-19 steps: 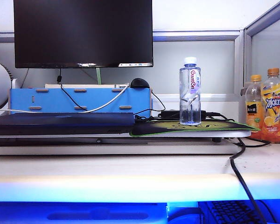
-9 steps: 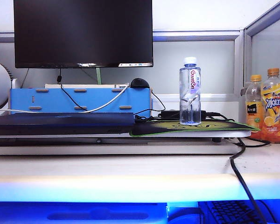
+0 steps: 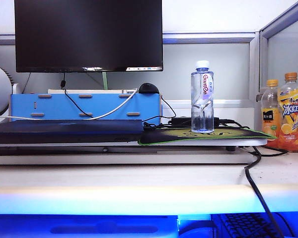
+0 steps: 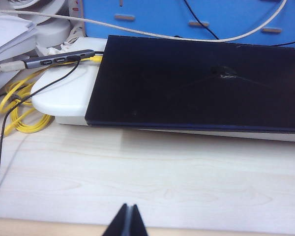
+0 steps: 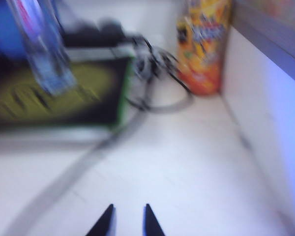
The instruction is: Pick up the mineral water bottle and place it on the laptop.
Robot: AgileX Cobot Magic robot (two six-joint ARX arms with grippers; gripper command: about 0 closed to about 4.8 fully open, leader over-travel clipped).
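Neither claw has hold of anything as I read it: on my left wrist feed the left claw (image 4: 127, 221) shows its two dark fingertips pressed together, closed on nothing, low over bare pale wood in front of the laptop; on my right wrist feed, which is badly blurred, the right claw (image 5: 126, 220) shows its tips parted by a narrow gap with nothing between them, over the table (image 3: 139, 183) short of the mouse mat. Neither arm appears in my exterior feed. Going from big to small there, the black monitor (image 3: 88, 34) fills the upper left, dark and standing behind a blue box (image 3: 84, 106) with cables trailing over it. Below that the laptop (image 3: 64, 130), a wide flat dark slab with its lid shut, lies on a white stand (image 3: 129, 148) at the left, and its top is bare. The green-edged mouse mat (image 3: 198, 135) lies just right of the laptop on the same stand. On that mat the mineral water bottle (image 3: 202, 96) stands upright, cap on, well apart from both claws. Two orange drink bottles (image 3: 284, 111) stand at the far right against the partition. A black cable (image 3: 256, 183) runs down across the table's front edge.
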